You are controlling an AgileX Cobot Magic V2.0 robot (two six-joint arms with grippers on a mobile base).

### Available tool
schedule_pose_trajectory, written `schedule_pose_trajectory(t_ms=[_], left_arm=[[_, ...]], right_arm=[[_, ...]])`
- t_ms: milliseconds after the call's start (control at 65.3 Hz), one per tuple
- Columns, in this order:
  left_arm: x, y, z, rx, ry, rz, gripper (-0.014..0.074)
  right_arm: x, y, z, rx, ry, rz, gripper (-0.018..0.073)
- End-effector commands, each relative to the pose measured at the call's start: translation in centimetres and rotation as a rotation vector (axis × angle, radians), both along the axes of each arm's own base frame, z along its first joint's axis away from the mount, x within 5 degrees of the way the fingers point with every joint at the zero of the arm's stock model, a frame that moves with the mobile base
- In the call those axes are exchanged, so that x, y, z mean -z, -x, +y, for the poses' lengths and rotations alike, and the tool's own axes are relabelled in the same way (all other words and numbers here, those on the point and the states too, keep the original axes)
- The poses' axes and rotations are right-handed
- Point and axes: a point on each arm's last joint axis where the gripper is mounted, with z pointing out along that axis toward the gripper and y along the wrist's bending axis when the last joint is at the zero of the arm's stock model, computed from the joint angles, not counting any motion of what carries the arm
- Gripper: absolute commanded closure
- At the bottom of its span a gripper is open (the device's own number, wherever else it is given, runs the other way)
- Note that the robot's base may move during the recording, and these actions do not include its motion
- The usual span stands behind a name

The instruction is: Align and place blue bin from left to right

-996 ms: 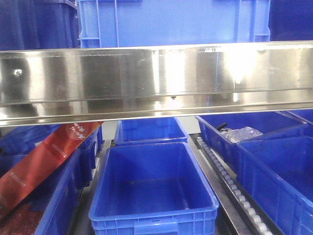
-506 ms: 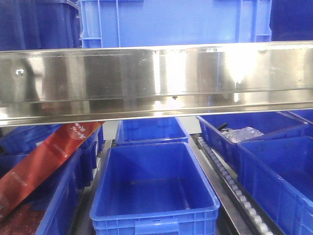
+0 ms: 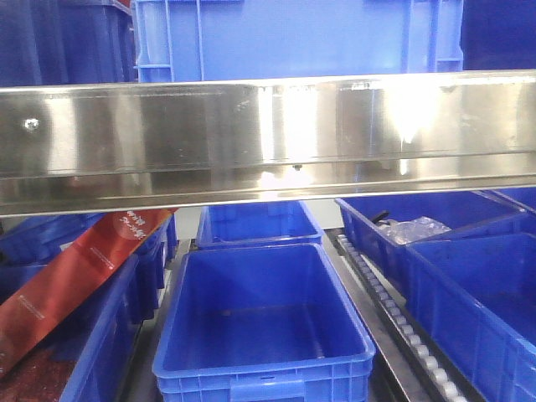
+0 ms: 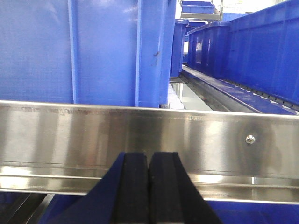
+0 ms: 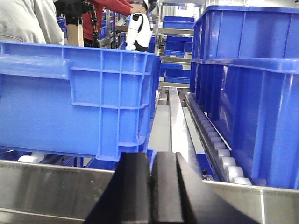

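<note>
Your left claw [image 4: 148, 186] is pressed closed on nothing, its two black pads touching, low in front of the steel rail [image 4: 149, 135]. Just beyond that rail stands the blue bin [image 4: 84, 51], its ribbed wall filling the upper left of the left wrist view. Your right claw [image 5: 151, 186] is likewise closed and empty, hanging at the same rail [image 5: 51, 186], with the blue bin's corner and rim handle [image 5: 79, 93] up and to its left, and darker bins [image 5: 252, 107] stacked beyond a roller track [image 5: 219, 149] to its right.

From the front, the blue bin [image 3: 293, 38] sits on the upper shelf behind the rail [image 3: 268, 138], about centred; darker bins [image 3: 264, 322] lie on the level below, a red package [image 3: 67, 285] leaning at the left.

You look to be at the approach stage: neither claw touches the bin. Next, I judge, you need both claws raised above the rail and set against the bin's sides or rim so you can nudge it square and slide it rightward.

Against the earlier front pictures, the whole view sat a shade further right half a second ago and has returned; otherwise nothing has visibly shifted.
</note>
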Motion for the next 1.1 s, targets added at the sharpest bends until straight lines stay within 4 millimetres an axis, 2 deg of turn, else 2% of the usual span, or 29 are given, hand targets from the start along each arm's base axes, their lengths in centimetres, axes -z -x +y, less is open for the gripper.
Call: schedule_pose_trajectory(t_ms=[0, 567, 659, 797, 950, 1057, 1088], left_arm=[[-0.3, 0.1, 0.0, 0.000, -0.010, -0.027, 0.0708], [-0.3, 0.1, 0.0, 0.000, -0.010, -0.027, 0.0708], [-0.3, 0.1, 0.0, 0.000, -0.010, -0.027, 0.0708], [-0.3, 0.1, 0.0, 0.000, -0.010, -0.027, 0.0708], [-0.3, 0.1, 0.0, 0.000, -0.010, -0.027, 0.0708], [-0.3, 0.1, 0.0, 0.000, -0.010, -0.027, 0.0708], [-0.3, 0.1, 0.0, 0.000, -0.010, -0.027, 0.0708]], right_arm=[[-0.4, 0.1, -0.1, 0.007, 0.010, -0.040, 0.0629], [-0.3, 0.2, -0.1, 0.007, 0.010, -0.041, 0.0629], [0.2, 0.2, -0.2, 0.022, 0.015, 0.016, 0.0629], [1.8, 1.4, -1.2, 0.136, 0.014, 0.078, 0.0629], [5.4, 3.1, -1.9, 0.253, 0.011, 0.044, 0.0629], [8.0, 3.7, -1.8, 0.266, 0.011, 0.031, 0.0629], [8.1, 3.9, -1.8, 0.266, 0.012, 0.021, 0.0629]])
